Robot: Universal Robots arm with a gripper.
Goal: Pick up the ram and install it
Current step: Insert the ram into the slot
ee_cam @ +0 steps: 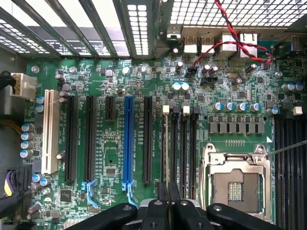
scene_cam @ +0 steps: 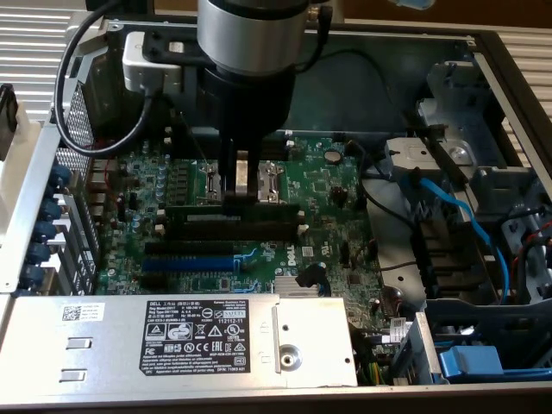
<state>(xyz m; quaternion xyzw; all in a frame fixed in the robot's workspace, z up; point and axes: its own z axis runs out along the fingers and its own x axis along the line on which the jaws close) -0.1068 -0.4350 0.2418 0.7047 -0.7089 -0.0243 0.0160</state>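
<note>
The ram (ee_cam: pixel 166 143) shows edge-on in the wrist view as a thin pale-green line along the outermost of the black memory slots (ee_cam: pixel 184 143). My gripper (ee_cam: pixel 168 194) is shut on it, its two black fingers (ee_cam: pixel 162 199) close on either side of the stick. In the exterior view the gripper (scene_cam: pixel 239 203) reaches straight down onto the motherboard (scene_cam: pixel 328 207). There the ram (scene_cam: pixel 194 210) lies as a long dark strip just above the memory slots (scene_cam: pixel 267 231). I cannot tell whether it is seated in the slot.
A blue expansion slot (ee_cam: pixel 128 139) and black slots run parallel beside the memory slots. The open CPU socket (ee_cam: pixel 237 184) sits on the other side. The grey power supply (scene_cam: pixel 172 336) borders the board, blue cables (scene_cam: pixel 470 216) lie at the exterior view's right, and red-black wires (ee_cam: pixel 230 28) cross near the ports.
</note>
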